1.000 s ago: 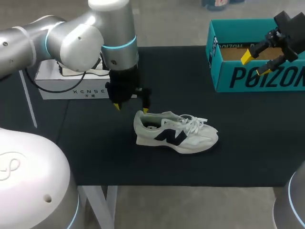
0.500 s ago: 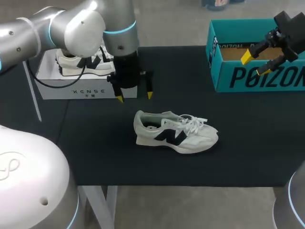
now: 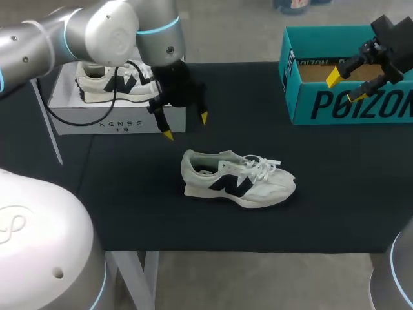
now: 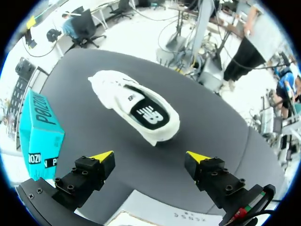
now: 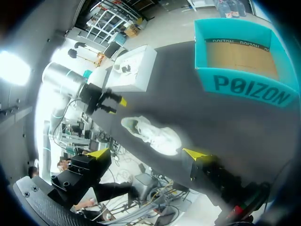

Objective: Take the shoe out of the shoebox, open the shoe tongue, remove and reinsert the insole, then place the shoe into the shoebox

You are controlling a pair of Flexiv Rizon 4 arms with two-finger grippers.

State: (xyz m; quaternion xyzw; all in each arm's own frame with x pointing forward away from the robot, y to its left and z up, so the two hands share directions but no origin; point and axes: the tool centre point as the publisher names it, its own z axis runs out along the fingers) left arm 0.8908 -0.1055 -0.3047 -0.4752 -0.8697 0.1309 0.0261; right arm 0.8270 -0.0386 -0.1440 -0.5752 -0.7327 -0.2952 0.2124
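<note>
White with a dark side mark, the shoe [image 3: 237, 177] stands on its sole near the middle of the black table [image 3: 310, 219]. Its heel faces my left side, its toe my right, and its laces lie loose over the top. It is well apart from the teal shoebox [image 3: 348, 106], which sits open at the far right of the table showing only a bare brown floor.

The first step looks done, since the shoe is out of the box. The tongue does not appear pulled open. I cannot tell from the dark heel opening whether the insole has been out and back. On that reading, the tongue, the insole and the return to the shoebox are all left to do.

The left gripper [image 3: 186, 126] hovers above the table just behind the shoe's heel, between it and a white box [image 3: 116, 123] with a second shoe [image 3: 106, 84] lying on top. The left arm comes in high from the left with its wrist bent downward. Its fingers are tilted, spread wide and holding nothing. In its wrist view the shoe lies ahead of the fingers, not between them.

The right gripper [image 3: 344, 88] hangs over the shoebox's near wall, raised above it. Its fingers are apart and empty. Its wrist view looks down on the box, the shoe and the other arm.
</note>
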